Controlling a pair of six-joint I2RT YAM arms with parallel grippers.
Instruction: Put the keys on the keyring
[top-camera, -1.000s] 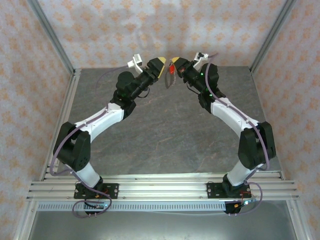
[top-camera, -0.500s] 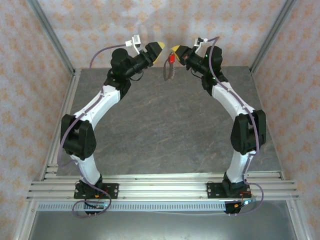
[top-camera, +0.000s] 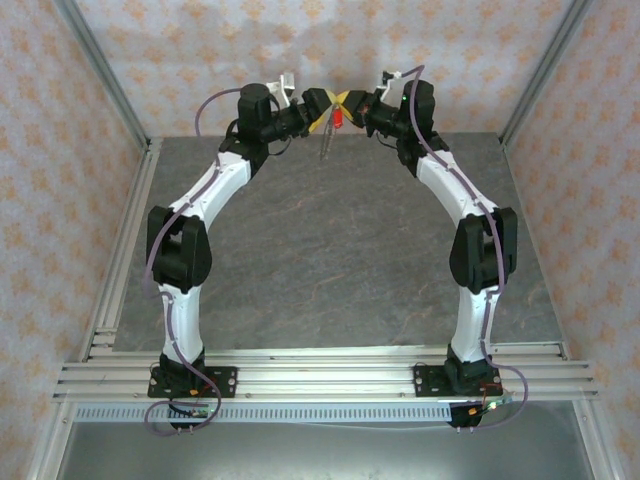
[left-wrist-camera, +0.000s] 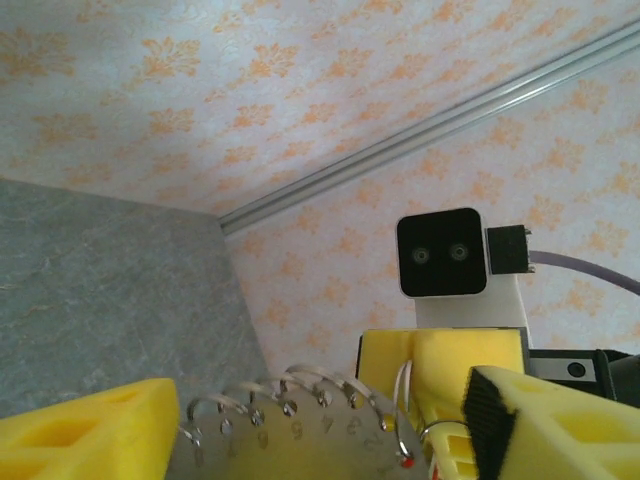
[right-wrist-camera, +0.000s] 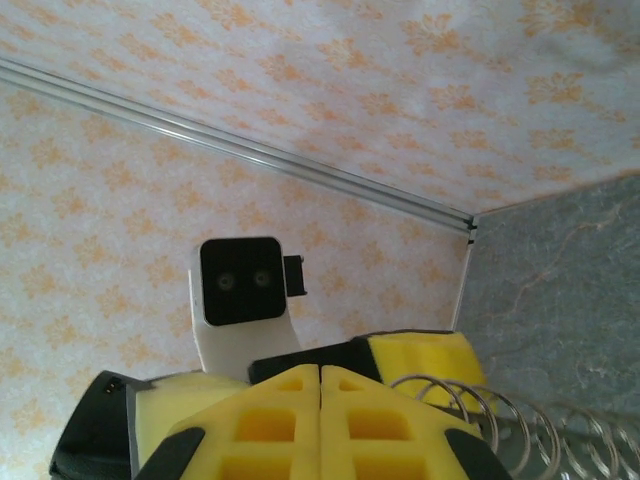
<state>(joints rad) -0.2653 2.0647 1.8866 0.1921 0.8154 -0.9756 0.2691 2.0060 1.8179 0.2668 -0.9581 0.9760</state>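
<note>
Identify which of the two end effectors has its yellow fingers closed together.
The right end effector: its fingers meet with no gap. The left end effector has its fingers spread apart, the coiled keyring lying between them.

Count entry, taken with the red key (top-camera: 338, 118) as my reference mark. Keys: one, that red key. Keyrings: one keyring (top-camera: 326, 148), a thin silvery strand hanging just below the key. Arms: two, the left arm (top-camera: 215, 190) to the left of the key and the right arm (top-camera: 450, 195) to its right. Grippers: two, the left gripper (top-camera: 325, 110) and the right gripper (top-camera: 350, 100), one close on each side of the key. Wrist cameras: two white boxes with black faces, the right wrist camera (left-wrist-camera: 438, 254) and the left wrist camera (right-wrist-camera: 240, 283). Tables: one grey table (top-camera: 330, 260) beneath the key.
</note>
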